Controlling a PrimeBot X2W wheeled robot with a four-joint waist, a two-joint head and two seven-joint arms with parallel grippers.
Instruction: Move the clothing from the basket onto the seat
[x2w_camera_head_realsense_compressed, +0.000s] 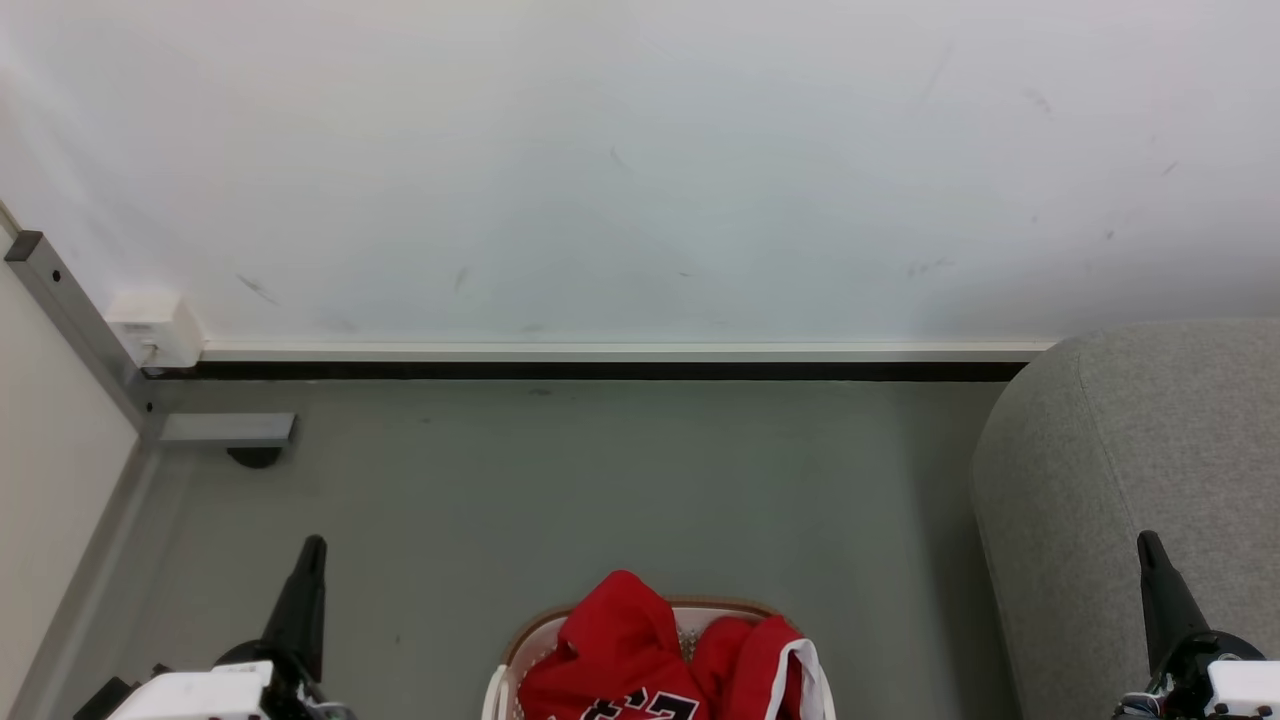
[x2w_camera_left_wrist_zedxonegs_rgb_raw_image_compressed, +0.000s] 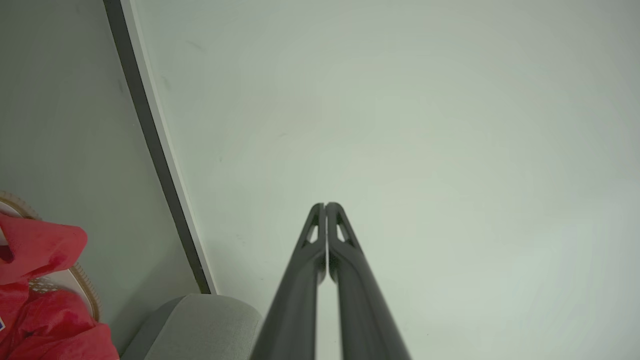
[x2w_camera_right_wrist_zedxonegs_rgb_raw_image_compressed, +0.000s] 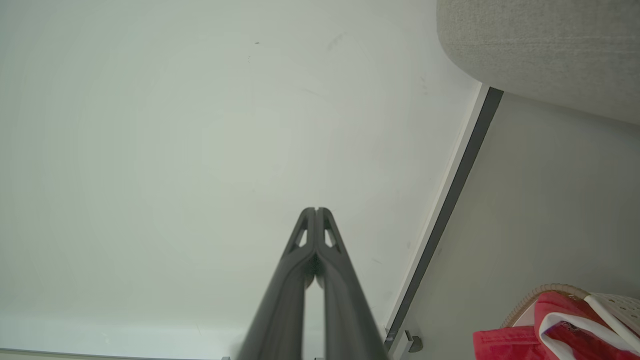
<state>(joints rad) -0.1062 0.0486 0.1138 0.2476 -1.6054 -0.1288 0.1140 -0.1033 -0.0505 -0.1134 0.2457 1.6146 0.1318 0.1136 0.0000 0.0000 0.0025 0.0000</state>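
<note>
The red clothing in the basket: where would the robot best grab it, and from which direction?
Probably the tall hump of the clothing, which stands above the basket rim as a loose fold, easy to pinch. Come straight down from above: the basket's wall blocks a sideways approach. The left gripper and right gripper are both shut, so one must open first.

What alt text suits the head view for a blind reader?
Red sports clothing fills an oval white plastic basket on a grey floor. A light-grey fabric sofa stands at right; the left gripper and right gripper, both shut, flank the basket.
</note>
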